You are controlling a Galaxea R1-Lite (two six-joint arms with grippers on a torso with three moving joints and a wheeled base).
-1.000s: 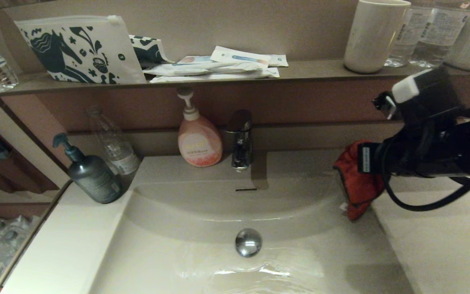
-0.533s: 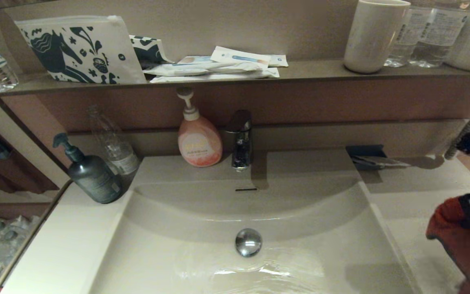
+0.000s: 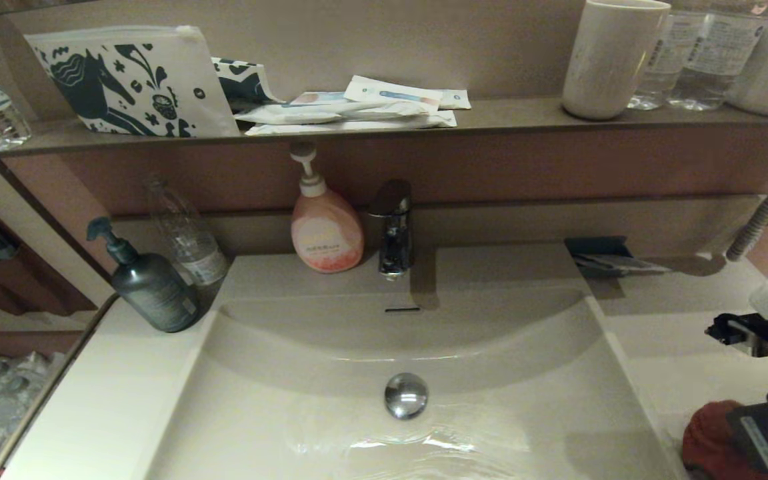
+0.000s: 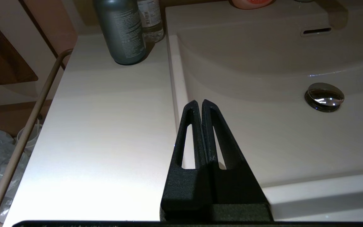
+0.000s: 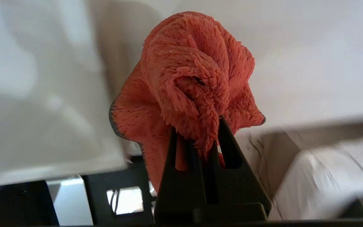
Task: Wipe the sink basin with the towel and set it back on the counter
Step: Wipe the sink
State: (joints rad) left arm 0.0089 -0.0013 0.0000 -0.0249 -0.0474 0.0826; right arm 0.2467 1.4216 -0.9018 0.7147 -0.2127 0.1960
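The red-orange towel [image 5: 194, 78] is bunched up, and my right gripper [image 5: 197, 130] is shut on a fold of it. In the head view the towel [image 3: 711, 443] shows at the bottom right corner, over the counter [image 3: 677, 340] to the right of the sink basin [image 3: 371, 360]; I cannot tell whether it touches the counter. The basin has a chrome drain stopper [image 3: 406, 395] and an overflow slot [image 3: 402, 309]. My left gripper [image 4: 199, 103] is shut on nothing, parked over the basin's left rim, and does not show in the head view.
A dark pump bottle [image 3: 147, 283], a clear bottle [image 3: 187, 233] and a pink soap dispenser [image 3: 324, 227] stand at the back by the tap [image 3: 392, 227]. A shelf [image 3: 357, 127] above carries pouches, a cup [image 3: 611, 57] and water bottles. A dark item [image 3: 601, 257] lies on the right counter.
My right arm has carried the towel from the basin's right back corner out over the right counter, then lower and toward the front edge. The left arm has not moved.
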